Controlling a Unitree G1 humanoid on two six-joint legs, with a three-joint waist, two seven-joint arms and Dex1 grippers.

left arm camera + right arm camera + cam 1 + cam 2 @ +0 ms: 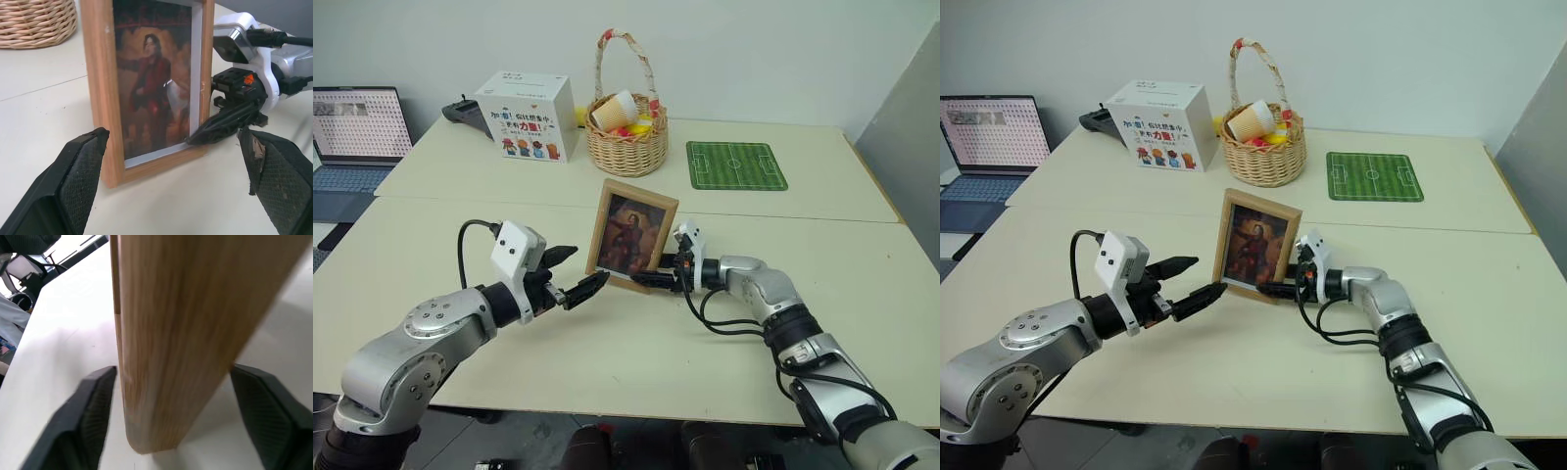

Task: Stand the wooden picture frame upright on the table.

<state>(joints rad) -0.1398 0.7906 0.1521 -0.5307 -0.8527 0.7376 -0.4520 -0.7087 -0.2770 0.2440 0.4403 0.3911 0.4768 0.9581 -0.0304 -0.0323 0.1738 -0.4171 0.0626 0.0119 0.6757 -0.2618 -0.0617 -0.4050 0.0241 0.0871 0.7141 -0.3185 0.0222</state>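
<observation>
The wooden picture frame stands upright on the cream table, its dark portrait facing me. My left gripper is open, its fingertips just left of the frame's lower left corner and apart from it. In the left wrist view the frame stands between and beyond the two spread fingers. My right gripper sits at the frame's lower right edge. The right wrist view shows that wooden edge between its parted fingers, with a gap on at least one side.
At the back of the table stand a wicker basket with cups, a white printed box and a green football-pitch mat. An open laptop sits far left. A seam crosses the tabletop behind the frame.
</observation>
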